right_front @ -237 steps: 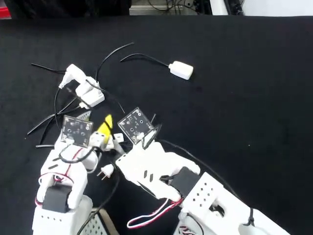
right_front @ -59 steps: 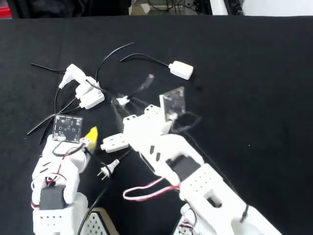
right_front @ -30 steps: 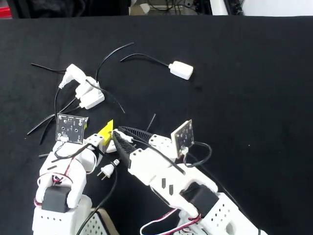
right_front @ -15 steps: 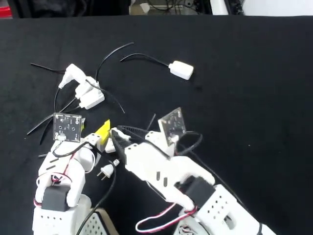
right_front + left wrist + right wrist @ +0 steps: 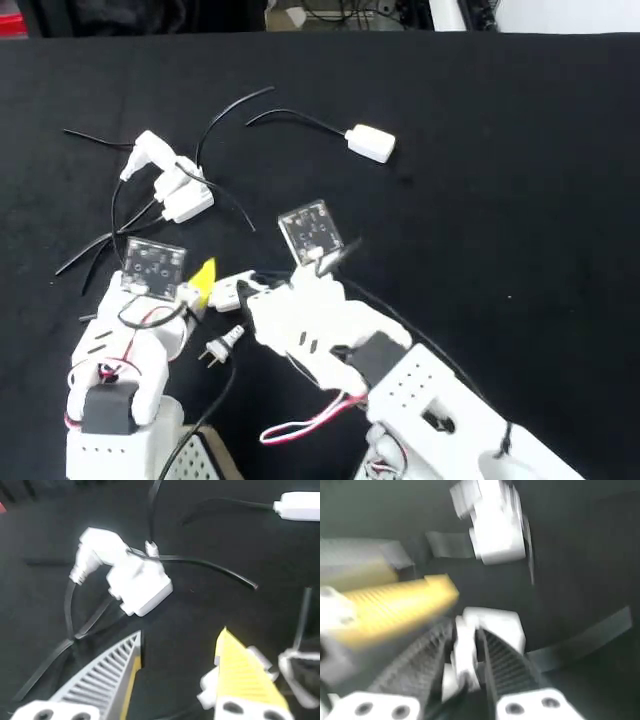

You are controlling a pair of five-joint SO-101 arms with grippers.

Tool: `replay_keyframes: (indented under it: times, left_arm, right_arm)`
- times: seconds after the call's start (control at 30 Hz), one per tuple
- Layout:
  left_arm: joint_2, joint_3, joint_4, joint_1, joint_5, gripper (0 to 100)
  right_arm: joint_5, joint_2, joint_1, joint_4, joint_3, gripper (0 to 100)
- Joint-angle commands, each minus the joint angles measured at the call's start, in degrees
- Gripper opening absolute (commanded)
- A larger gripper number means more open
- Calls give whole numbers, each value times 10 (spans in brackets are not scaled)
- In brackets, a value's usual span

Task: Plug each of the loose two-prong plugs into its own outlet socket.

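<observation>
My right gripper [image 5: 240,291] [image 5: 465,631] is shut on a small white socket block [image 5: 492,626], held low over the black table [image 5: 500,180]. My left gripper [image 5: 197,279] [image 5: 180,632] is open, with nothing in the gap; its yellow finger [image 5: 395,609] lies right beside the held block. A loose two-prong plug [image 5: 221,346] on a black cord lies just in front of both grippers. Farther back sits a white socket block [image 5: 185,196] [image 5: 137,582] [image 5: 495,522] with a white plug [image 5: 150,153] [image 5: 97,552] stuck in one end.
A white adapter [image 5: 370,143] [image 5: 300,505] on a thin black lead lies at the back centre. Several black cords [image 5: 115,225] loop around the socket cluster at the left. The table's right half is bare cloth.
The right arm's wrist has turned and swung left over the last second, its gripper staying by the yellow finger with the block. The left arm shifted slightly. The loose plug stayed where it was.
</observation>
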Motion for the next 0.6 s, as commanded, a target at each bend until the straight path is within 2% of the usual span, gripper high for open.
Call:
replay_keyframes:
  times: [0.0, 0.13, 0.2, 0.57]
  left_arm:
    - [1, -9, 51, -66, -101, 239]
    - [1, 2, 65, -153, -135, 239]
    - [0, 17, 69, -173, -137, 239]
    - [0, 80, 68, -176, -135, 238]
  right_arm:
    - [7, 52, 12, 4, -43, 11]
    - [7, 104, 14, 3, -62, 11]
    - [8, 124, 14, 1, -65, 11]
    - [9, 231, 34, 2, -141, 11]
